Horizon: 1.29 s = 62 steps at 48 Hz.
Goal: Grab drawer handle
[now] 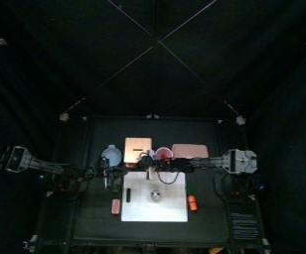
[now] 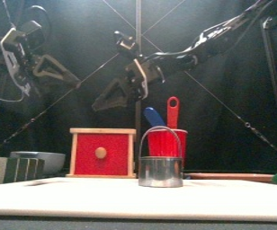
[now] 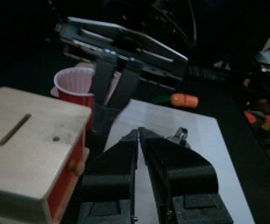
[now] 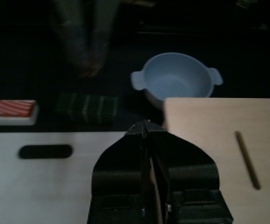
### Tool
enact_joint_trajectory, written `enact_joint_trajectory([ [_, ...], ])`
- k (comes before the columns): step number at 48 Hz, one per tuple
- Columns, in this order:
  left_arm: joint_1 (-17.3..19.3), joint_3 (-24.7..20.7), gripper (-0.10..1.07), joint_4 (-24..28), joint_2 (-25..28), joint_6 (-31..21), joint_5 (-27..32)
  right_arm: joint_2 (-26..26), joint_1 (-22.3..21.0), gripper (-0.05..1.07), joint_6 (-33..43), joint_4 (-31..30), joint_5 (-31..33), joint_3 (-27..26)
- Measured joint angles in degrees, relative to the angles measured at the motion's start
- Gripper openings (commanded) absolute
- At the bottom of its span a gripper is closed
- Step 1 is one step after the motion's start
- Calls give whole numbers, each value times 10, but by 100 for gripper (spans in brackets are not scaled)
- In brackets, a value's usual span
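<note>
On the black table (image 2: 129, 205), the drawer (image 2: 102, 153) sits below-left of the right gripper (image 2: 136, 85) — jaws seemingly together.

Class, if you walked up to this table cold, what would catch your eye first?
Probably the red drawer box with its round wooden knob, standing left of centre on the table. Next, the red cup holding utensils, behind a metal can, with the right gripper hanging above them.

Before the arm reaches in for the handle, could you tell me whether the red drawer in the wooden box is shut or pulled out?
Shut. In the front view the red drawer front sits flush inside the wooden box frame, its knob untouched.
</note>
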Motion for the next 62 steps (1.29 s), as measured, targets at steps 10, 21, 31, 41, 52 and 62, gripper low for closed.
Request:
enact_joint_trajectory([
  [10, -40, -4, 52, -42, 40, 0, -42, 59, -31, 28, 0, -28, 1, -54],
  [21, -53, -3, 52, -64, 49, -1, -64, 82, -35, 28, 0, -52, 17, -81],
  [31, -54, -1, 52, -87, 60, -2, -65, 86, -39, 28, 0, -60, 27, -83],
  [41, -65, -7, 52, -156, 79, -11, -67, 91, -40, 28, 0, -81, 37, -87],
  [52, -70, -26, 52, -178, 113, -25, -69, 98, -40, 28, 0, -101, 47, -90],
  [62, -71, -52, 54, -213, 161, -40, -69, 98, -40, 28, 0, -112, 58, -91],
])
